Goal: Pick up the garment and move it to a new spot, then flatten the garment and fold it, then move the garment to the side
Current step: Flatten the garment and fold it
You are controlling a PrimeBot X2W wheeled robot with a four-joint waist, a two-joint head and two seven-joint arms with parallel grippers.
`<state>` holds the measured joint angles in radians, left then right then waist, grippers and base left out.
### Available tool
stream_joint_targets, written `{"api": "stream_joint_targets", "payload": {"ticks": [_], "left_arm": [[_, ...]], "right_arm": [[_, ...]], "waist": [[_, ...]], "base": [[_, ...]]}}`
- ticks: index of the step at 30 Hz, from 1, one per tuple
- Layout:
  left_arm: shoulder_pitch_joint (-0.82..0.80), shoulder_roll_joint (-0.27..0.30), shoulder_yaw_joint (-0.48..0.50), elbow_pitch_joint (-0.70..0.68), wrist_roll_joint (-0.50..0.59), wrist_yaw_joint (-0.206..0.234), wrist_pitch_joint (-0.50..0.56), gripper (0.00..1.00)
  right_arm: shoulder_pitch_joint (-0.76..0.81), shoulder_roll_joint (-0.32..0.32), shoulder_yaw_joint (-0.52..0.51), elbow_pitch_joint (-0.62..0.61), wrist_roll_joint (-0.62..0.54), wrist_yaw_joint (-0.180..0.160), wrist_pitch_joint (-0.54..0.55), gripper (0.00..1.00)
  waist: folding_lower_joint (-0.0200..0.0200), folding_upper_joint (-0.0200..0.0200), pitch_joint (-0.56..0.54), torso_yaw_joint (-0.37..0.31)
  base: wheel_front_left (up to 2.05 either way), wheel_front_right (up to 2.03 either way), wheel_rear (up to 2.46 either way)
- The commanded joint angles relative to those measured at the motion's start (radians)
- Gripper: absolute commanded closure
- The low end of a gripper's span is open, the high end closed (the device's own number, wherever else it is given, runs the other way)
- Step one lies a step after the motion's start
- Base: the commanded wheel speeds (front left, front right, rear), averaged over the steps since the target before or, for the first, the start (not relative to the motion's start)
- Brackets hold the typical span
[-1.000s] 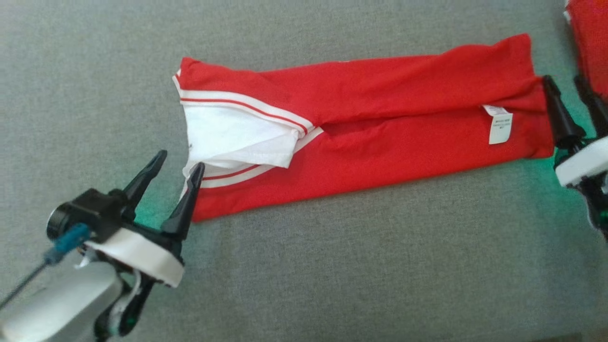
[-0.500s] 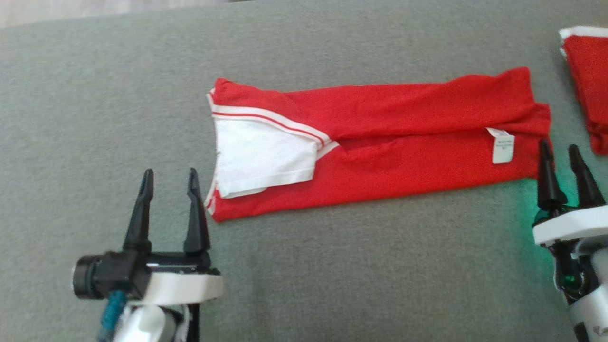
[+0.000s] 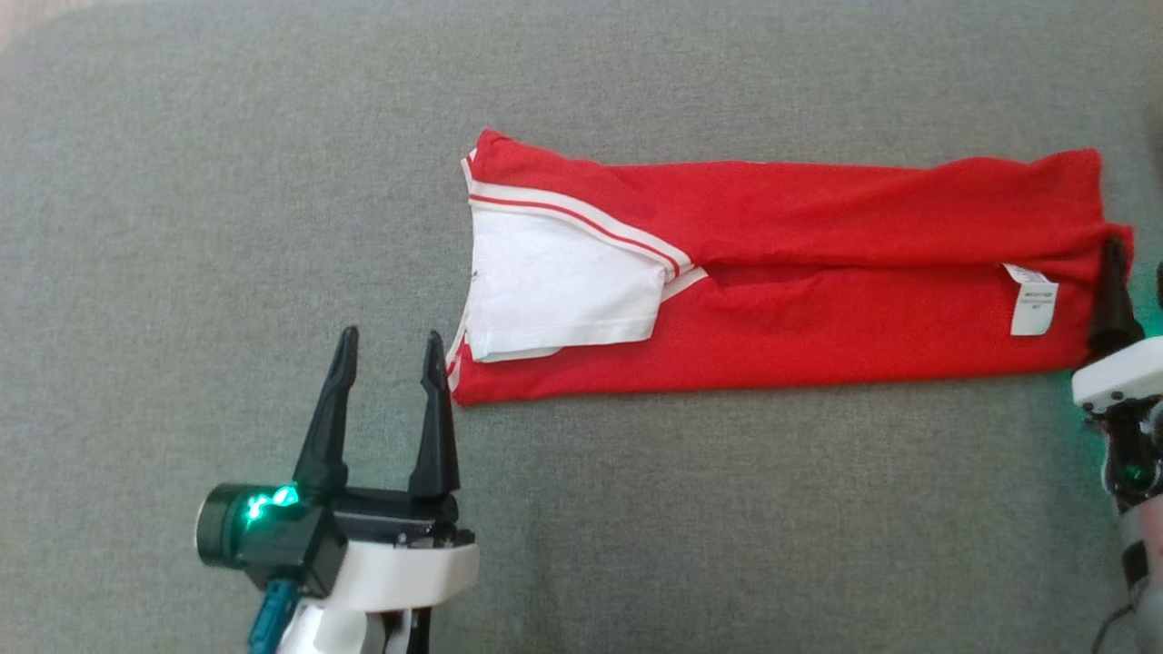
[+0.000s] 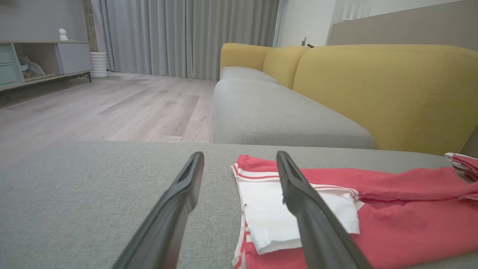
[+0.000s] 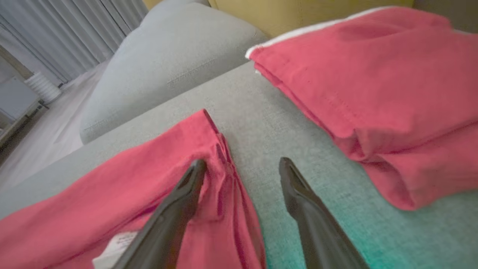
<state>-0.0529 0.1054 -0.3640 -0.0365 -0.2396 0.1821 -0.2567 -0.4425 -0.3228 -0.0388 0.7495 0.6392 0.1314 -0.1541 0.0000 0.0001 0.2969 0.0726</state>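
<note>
The folded red garment (image 3: 818, 327) lay across the frame's middle on the grey cushion (image 3: 636, 509). My left gripper (image 3: 391, 334), lower left, stood spread wide and empty just beside its white-trimmed end. My right gripper (image 3: 1136, 259), far right, gaped too, clasping nothing, straddling the other end.

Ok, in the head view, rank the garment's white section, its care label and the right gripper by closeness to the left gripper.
1. The white section, just up and right of the left gripper.
2. The care label, near the garment's right end.
3. The right gripper, at the view's right edge.
</note>
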Motion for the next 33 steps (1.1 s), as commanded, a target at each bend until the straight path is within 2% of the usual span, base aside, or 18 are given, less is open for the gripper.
{"api": "stream_joint_targets", "payload": {"ticks": [1,5,6,7,8,16,24,29,33], "left_arm": [[-0.012,-0.011,0.045,-0.028,0.014,-0.009,-0.005,0.00],[-0.013,-0.030,0.073,-0.026,0.038,-0.043,-0.005,0.00],[-0.014,-0.034,0.080,-0.026,0.043,-0.049,-0.005,0.00],[-0.013,-0.037,0.086,-0.025,0.047,-0.054,-0.005,0.00],[-0.013,-0.040,0.092,-0.024,0.050,-0.060,-0.005,0.00],[-0.015,-0.052,0.123,-0.020,0.071,-0.093,-0.005,0.00],[-0.011,-0.054,0.143,-0.020,0.086,-0.110,-0.005,0.00],[-0.015,-0.055,0.152,-0.018,0.086,-0.115,-0.005,0.00],[-0.021,-0.055,0.150,-0.012,0.078,-0.118,-0.005,0.00]], "right_arm": [[-0.012,-0.010,0.012,-0.001,-0.014,-0.001,0.014,0.00],[-0.039,0.010,0.021,0.063,-0.025,-0.001,0.081,0.01],[-0.042,0.016,0.027,0.069,-0.025,-0.001,0.092,0.15],[-0.043,0.024,0.034,0.070,-0.027,-0.001,0.097,0.55],[-0.043,0.030,0.040,0.067,-0.026,-0.001,0.098,1.00],[-0.020,0.024,0.076,-0.017,0.013,-0.001,0.051,1.00],[-0.019,-0.075,0.047,-0.147,0.029,-0.001,0.040,1.00],[-0.016,-0.117,0.024,-0.329,0.054,-0.001,0.117,1.00],[0.004,-0.086,0.034,-0.547,0.099,-0.001,0.204,1.00]], "waist": [[0.0000,-0.0001,0.007,0.002],[0.0000,-0.0001,0.017,-0.002],[0.0000,-0.0001,0.019,-0.005],[0.0000,-0.0001,0.020,-0.008],[0.0000,-0.0001,0.020,-0.013],[0.0000,-0.0001,0.015,-0.050],[0.0000,-0.0001,0.011,-0.094],[0.0000,-0.0001,0.011,-0.108],[0.0000,-0.0001,0.008,-0.105]], "base": [[0.00,0.00,0.00],[0.00,0.00,0.00],[0.00,0.00,0.00],[0.00,0.00,0.00],[0.00,0.00,0.00],[0.00,0.00,0.00],[0.00,0.00,0.00],[0.00,0.00,0.00],[0.00,0.00,0.00]]}}
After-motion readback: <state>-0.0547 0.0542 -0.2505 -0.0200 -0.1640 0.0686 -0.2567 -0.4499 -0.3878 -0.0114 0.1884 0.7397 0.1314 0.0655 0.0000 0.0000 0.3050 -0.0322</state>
